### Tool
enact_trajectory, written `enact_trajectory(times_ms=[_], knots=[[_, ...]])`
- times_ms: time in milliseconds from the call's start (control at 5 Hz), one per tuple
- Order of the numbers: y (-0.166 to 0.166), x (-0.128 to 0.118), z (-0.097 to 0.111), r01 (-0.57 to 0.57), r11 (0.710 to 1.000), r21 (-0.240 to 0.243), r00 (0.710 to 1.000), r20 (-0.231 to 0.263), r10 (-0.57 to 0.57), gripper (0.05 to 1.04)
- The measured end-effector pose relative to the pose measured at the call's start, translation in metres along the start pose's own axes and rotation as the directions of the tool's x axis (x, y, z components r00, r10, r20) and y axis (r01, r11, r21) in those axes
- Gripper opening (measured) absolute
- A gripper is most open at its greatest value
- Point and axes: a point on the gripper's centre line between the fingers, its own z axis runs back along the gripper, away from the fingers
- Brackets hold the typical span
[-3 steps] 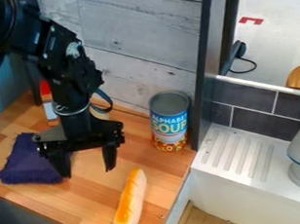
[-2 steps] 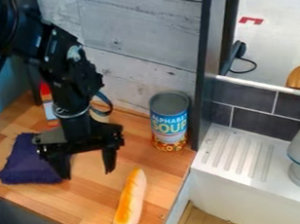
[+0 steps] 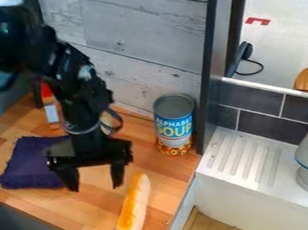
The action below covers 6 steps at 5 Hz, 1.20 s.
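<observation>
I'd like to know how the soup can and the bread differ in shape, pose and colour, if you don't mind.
The can is a cylinder, while the bread is a slim, rounded stick. The can stands upright; the bread lies flat. The can has a blue label, whereas the bread is cream and orange. Both rest on the wooden counter.

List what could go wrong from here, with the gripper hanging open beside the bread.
One finger of the gripper hangs close to the upper end of the bread, so a small sideways shift could knock it; being rounded, the bread might roll toward the counter's edge.

The other finger appears close to the purple cloth and might snag or drag it.

A wide swing toward the wall post could tip the upright soup can.
</observation>
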Motion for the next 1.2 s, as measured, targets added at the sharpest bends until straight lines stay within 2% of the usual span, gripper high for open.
enact_trajectory(times_ms=[200, 800, 1200], knots=[[-0.012, 0.008, -0.009, 0.071, 0.997, -0.007, 0.997, 0.013, -0.071, 1.0], [-0.059, 0.012, -0.033, 0.204, 0.979, -0.005, 0.978, -0.027, -0.204, 1.0], [-0.059, 0.006, -0.051, 0.268, 0.963, 0.035, 0.954, -0.149, -0.261, 1.0]])
